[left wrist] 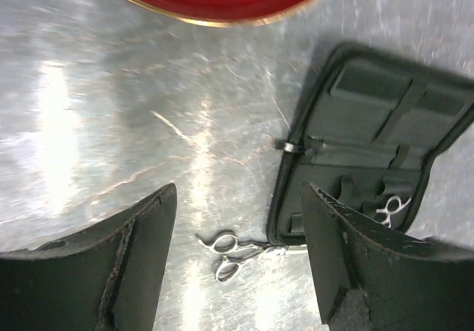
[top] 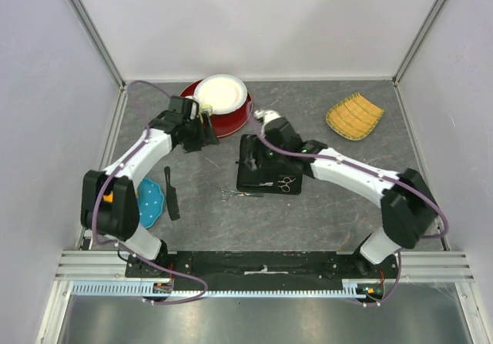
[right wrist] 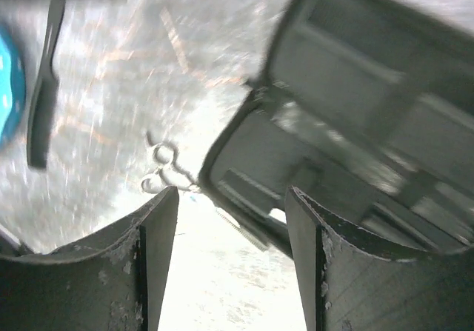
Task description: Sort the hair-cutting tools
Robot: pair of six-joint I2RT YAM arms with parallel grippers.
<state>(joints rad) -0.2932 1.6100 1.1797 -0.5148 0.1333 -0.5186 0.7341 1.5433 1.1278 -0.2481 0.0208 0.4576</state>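
Grey table (top: 323, 213) bears open case (top: 254, 176), scissors (top: 235, 195), comb (top: 171, 194), red bowl (top: 231, 121), blue plate (top: 151, 202), perhaps wicker tray (top: 353, 116).

Scissors (top: 239, 195) just beside case (top: 258, 176)

No legible text, no labels, no numbers anywhere

Bare table (top: 200, 198) is seen between the black comb (top: 171, 194) and the open case (top: 258, 171). That gap is narrowed only by the loose scissors (top: 240, 195), laid just beside the case's near-left corner. The back left is taken up by the red bowl (top: 235, 121) and white plate (top: 221, 94). Free room is seen around the woven tray (top: 354, 115). The case's right edge is overhung by the right arm (top: 347, 171).
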